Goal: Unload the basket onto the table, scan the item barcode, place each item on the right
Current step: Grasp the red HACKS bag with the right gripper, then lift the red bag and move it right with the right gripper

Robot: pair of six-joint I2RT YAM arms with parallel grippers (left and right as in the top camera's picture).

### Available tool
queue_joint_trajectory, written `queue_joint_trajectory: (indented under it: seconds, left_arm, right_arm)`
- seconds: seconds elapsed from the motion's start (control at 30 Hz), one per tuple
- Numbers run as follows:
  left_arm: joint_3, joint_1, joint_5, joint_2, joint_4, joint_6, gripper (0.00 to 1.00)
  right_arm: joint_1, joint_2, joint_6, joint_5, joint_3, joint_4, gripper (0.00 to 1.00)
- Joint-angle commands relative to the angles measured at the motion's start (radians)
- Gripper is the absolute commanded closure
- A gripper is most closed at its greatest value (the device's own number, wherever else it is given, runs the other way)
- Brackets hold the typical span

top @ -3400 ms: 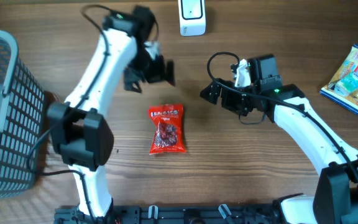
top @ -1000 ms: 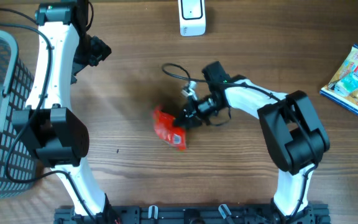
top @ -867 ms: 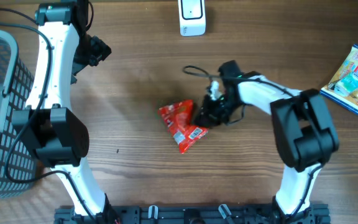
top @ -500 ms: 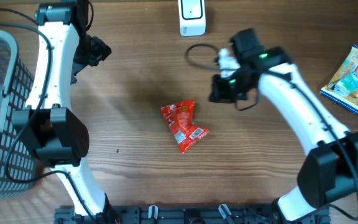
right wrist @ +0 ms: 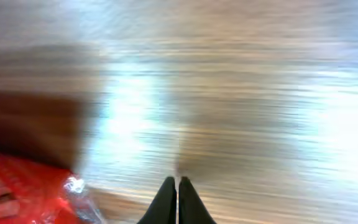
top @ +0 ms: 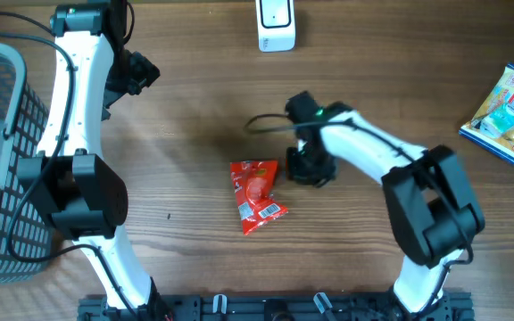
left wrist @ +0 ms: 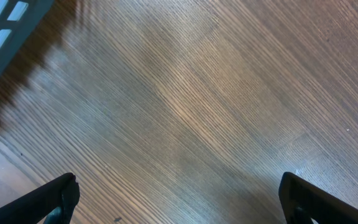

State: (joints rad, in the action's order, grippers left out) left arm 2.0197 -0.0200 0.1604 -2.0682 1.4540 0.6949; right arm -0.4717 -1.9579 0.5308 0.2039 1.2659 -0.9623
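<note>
Red snack packet [top: 255, 196] lies flat on the wooden table [top: 177, 160], about mid-table, and nothing is holding it. A white barcode patch [top: 271, 212] shows face-up near the end closest to my base. The packet's long axis runs away from me and back, with the near end tipped slightly to my right.

My right gripper [top: 310, 168] sits just beside the packet's far right edge. From above I can't see any contact, so I'd call it apart. The jaws are pinched together on nothing. At the wrist the two dark fingertips [right wrist: 178, 190] meet over bare wood, and the red wrapper smears into the lower left corner of that blurred view. So the packet lies to my left of those fingers and a touch nearer my base.

My left gripper [top: 130, 78] is well away, up by the far left near the basket [top: 7, 134]. Its jaws are spread wide over plain wood grain, with only the finger ends [left wrist: 51, 198] showing at the bottom of its view.

The white scanner [top: 275, 25] stands at the far edge, beyond the packet's far end.

My read is that the right arm is much the nearer. It has to part its fingers first, then come in leftward across the packet's short width. The slick wrapper may skid rather than lift.
</note>
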Motion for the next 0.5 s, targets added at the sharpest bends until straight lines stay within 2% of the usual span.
queue_joint_trajectory:
  seconds: [0.0,0.07,0.1,0.17,0.33,0.4,0.47]
  left_arm:
    - [0.009,-0.005,0.016,0.009,0.001,0.017,0.0]
    - [0.009,-0.005,0.016,0.009,0.001,0.017,0.0]
    - [0.009,-0.005,0.016,0.009,0.001,0.017,0.0]
    - [0.009,-0.005,0.016,0.009,0.001,0.017,0.0]
    - [0.009,-0.005,0.016,0.009,0.001,0.017,0.0]
    - [0.009,-0.005,0.016,0.009,0.001,0.017,0.0]
    - [0.009,-0.005,0.016,0.009,0.001,0.017,0.0]
  right_arm:
    - [0.055,0.083,-0.13,0.086,0.173,-0.083,0.96]
    - [0.039,0.131,-0.29,0.461,0.2,-0.04,0.96]
    - [0.014,0.133,-0.32,0.547,0.2,-0.023,0.96]
    - [-0.042,0.127,-0.313,0.56,0.183,0.008,0.96]
    - [-0.192,0.066,-0.018,0.521,-0.039,0.309,0.96]
    - [-0.187,0.039,0.064,0.413,-0.115,0.34,0.96]
    - [-0.165,0.032,0.08,0.292,-0.153,0.336,0.96]
